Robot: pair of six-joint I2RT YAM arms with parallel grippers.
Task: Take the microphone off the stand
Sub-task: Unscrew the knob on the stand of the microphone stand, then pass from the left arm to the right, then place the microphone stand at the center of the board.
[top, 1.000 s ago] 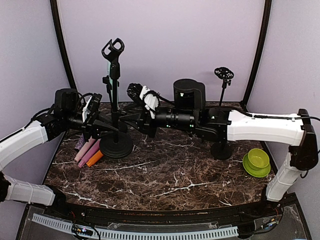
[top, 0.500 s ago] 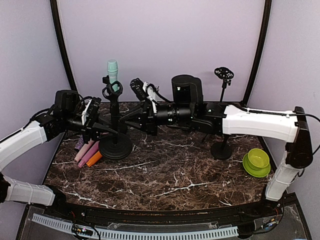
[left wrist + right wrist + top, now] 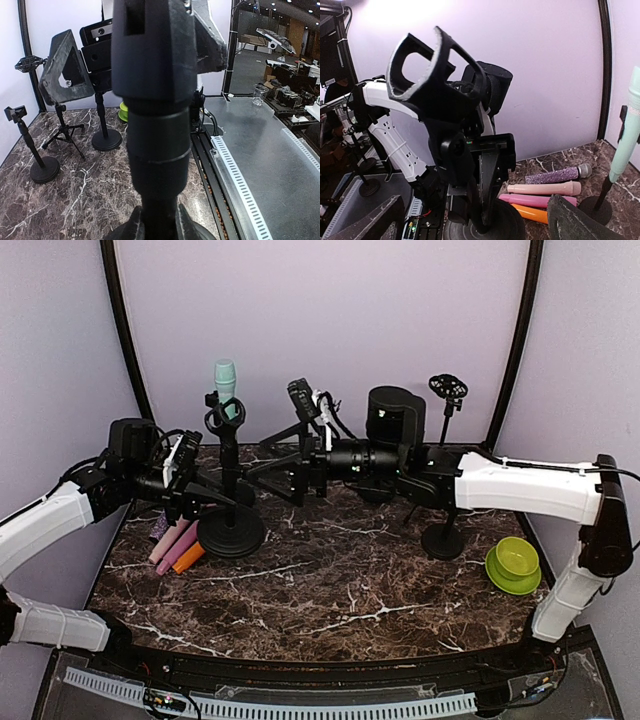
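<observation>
A mint-green microphone (image 3: 225,378) stands upright in a clip on a stand at the back left; the right wrist view has it at the far right (image 3: 631,125). In front of it is a taller black stand (image 3: 231,530) whose clip (image 3: 415,62) is empty. My left gripper (image 3: 226,500) is shut on this front stand's pole (image 3: 157,150), low down, with a finger on each side (image 3: 160,222). My right gripper (image 3: 282,466) is open just right of that stand, jaws facing it and apart from it (image 3: 480,225); its fingers (image 3: 65,70) hold nothing.
Several loose microphones (image 3: 550,189) in purple, pink and orange lie by the front stand's base. Another stand with a shock mount (image 3: 444,538) is at centre right, and a green bowl (image 3: 514,562) at far right. A small tripod (image 3: 62,135) and a short stand (image 3: 44,169) sit further back.
The front stand's clip has dropped lower, uncovering the mint microphone behind it. My right gripper has opened wide and drawn back a little to the right. The left gripper has stayed on the pole.
</observation>
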